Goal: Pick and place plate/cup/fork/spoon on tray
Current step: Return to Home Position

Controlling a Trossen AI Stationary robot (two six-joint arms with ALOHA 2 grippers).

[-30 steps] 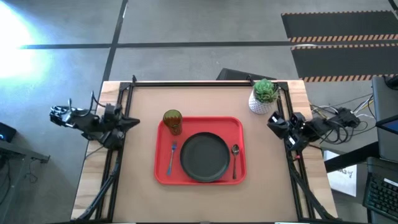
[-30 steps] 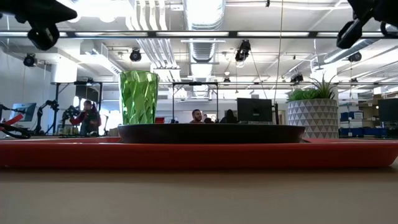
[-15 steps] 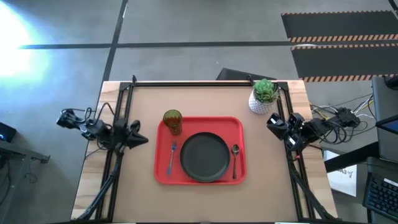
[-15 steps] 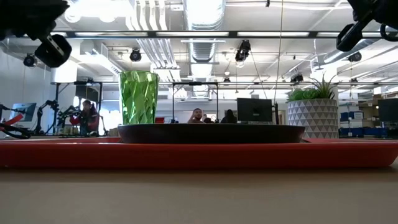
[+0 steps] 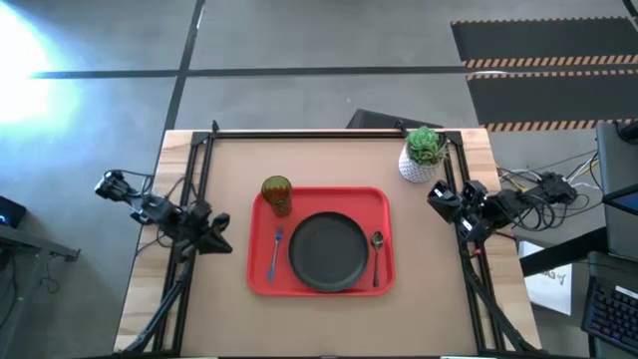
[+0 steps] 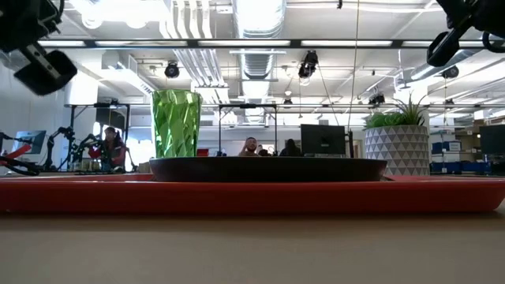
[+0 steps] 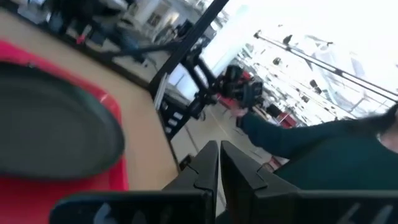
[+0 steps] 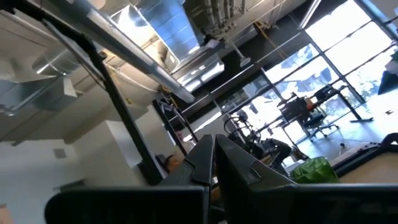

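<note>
Left gripper (image 5: pixel 217 237) closed, empty, left-centre of high view, near tray (image 5: pixel 382 200); right gripper (image 5: pixel 439 195) closed too, right of centre. Plate (image 5: pixel 328 251), cup (image 5: pixel 276 193), fork (image 5: pixel 275 252), spoon (image 5: pixel 377 254) sit on tray, mid-frame. Risk: left arm clips tray rim, tipping cup

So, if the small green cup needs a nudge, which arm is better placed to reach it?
Probably the left. The translucent green tumbler stands in the red plastic tray's far left corner, and the left pincer hovers just beside that edge; the right pincer waits across the tray.
</note>
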